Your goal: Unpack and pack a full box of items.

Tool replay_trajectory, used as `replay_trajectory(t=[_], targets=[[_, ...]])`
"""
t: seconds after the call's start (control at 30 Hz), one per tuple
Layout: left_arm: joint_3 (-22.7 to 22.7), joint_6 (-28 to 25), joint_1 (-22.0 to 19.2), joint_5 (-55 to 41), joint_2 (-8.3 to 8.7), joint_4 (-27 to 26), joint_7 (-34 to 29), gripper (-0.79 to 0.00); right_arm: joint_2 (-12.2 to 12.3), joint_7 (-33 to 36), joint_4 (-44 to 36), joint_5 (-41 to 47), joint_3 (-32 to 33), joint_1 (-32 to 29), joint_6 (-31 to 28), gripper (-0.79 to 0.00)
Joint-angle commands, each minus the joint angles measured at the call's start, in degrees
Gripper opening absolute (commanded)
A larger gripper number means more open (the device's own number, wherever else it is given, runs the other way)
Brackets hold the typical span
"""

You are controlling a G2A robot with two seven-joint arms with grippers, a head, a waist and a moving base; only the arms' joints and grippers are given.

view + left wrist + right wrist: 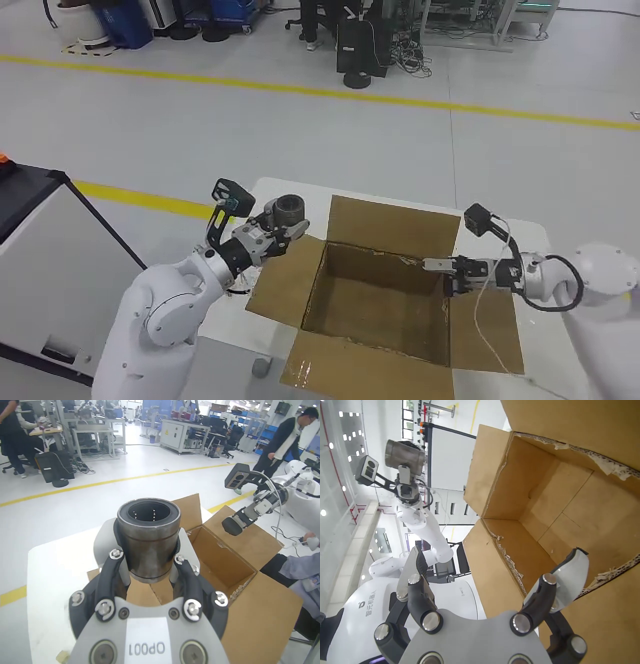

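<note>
Steel bushing (pixel 290 209), centre-left of top view: we judge it heavy, stiff, slick; left gripper (pixel 147 552) clamps its side wall, right gripper (pixel 496 553) spread wide.

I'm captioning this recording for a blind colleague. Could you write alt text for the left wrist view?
The left gripper is shut on a dark, hollow metal cylinder, held upright over the white table. Just beyond stands an open cardboard box with its flaps spread; the right gripper hangs above its far side.

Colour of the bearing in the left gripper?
Linear bearing: dark grey, black end ring; best in left wrist view.
</note>
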Motion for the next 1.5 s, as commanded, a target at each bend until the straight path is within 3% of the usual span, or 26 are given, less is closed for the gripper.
replay_trajectory(t=[0.0, 0.2, 0.6, 1.0, 1.47], targets=[[-1.73, -0.02, 1.59, -0.09, 0.24, -1.11, 0.95, -0.785, -0.07, -0.33, 0.21, -1.85, -2.19, 1.29, 2.00, 0.000], [-3.67, -0.28, 3.54, 0.60, 0.67, -2.74, 2.41, -0.785, -0.33, -2.70, 0.64, -8.61, -8.27, 4.62, 6.17, 0.000], [-3.67, -0.28, 3.54, 0.60, 0.67, -2.74, 2.41, -0.785, -1.04, -4.27, 1.99, -13.56, -16.57, 7.04, 6.93, 0.000], [-3.67, -0.28, 3.54, 0.60, 0.67, -2.74, 2.41, -0.785, -0.58, -6.57, 4.59, -17.86, -16.98, 7.23, 7.95, 0.000], [-3.67, -0.28, 3.54, 0.60, 0.67, -2.74, 2.41, -0.785, 0.63, -6.59, 8.17, -20.44, -12.99, 7.56, 6.97, 0.000]])
